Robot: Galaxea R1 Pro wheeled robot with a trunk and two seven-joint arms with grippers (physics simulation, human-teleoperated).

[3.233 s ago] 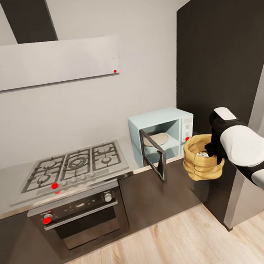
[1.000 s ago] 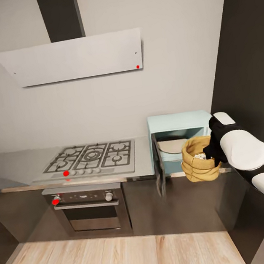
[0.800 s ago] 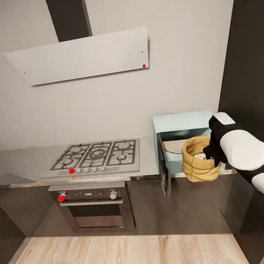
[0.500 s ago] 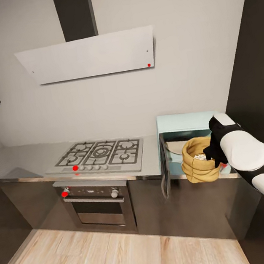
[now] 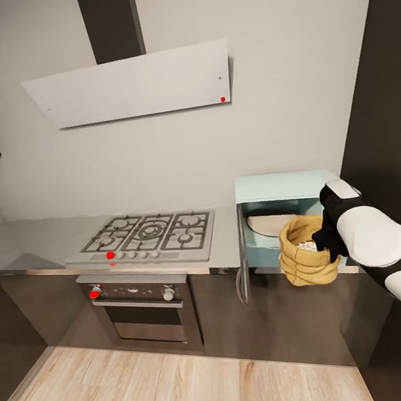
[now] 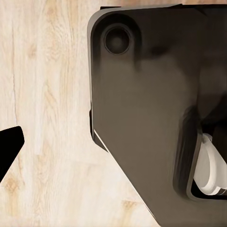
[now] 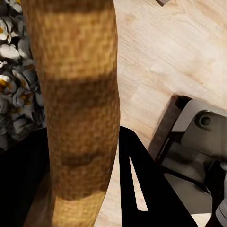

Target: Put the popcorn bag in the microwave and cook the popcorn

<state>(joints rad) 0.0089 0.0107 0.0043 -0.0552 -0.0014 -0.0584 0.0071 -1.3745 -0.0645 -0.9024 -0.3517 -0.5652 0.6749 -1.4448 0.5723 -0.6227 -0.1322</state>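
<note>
The mustard-yellow popcorn bag (image 5: 306, 256) hangs in front of the open cavity of the mint-blue microwave (image 5: 278, 186), at the level of the countertop (image 5: 226, 248) edge. My right gripper (image 5: 327, 237) is shut on the bag's rolled rim (image 7: 80, 104), one black finger (image 7: 144, 187) outside it. Whitish popcorn (image 5: 308, 246) lies inside the bag, and the kernels (image 7: 14, 90) show close up in the right wrist view. The microwave door (image 5: 241, 266) stands swung open, edge-on to me. A pale turntable (image 5: 270, 222) sits inside. One black fingertip (image 6: 9, 149) of my left gripper hangs over the floor.
A gas hob (image 5: 148, 232) sits on the worktop left of the microwave, with a black oven (image 5: 146, 306) below and a hood (image 5: 130, 85) above. A tall dark cabinet (image 5: 380, 107) closes the right side. Wooden floor (image 5: 160, 394) lies in front; my dark base (image 6: 142, 113) is underneath.
The camera has swung and moved along the counter, so the microwave is now seen nearly head-on. The bag stays in my right gripper and sits slightly lower before the opening.
</note>
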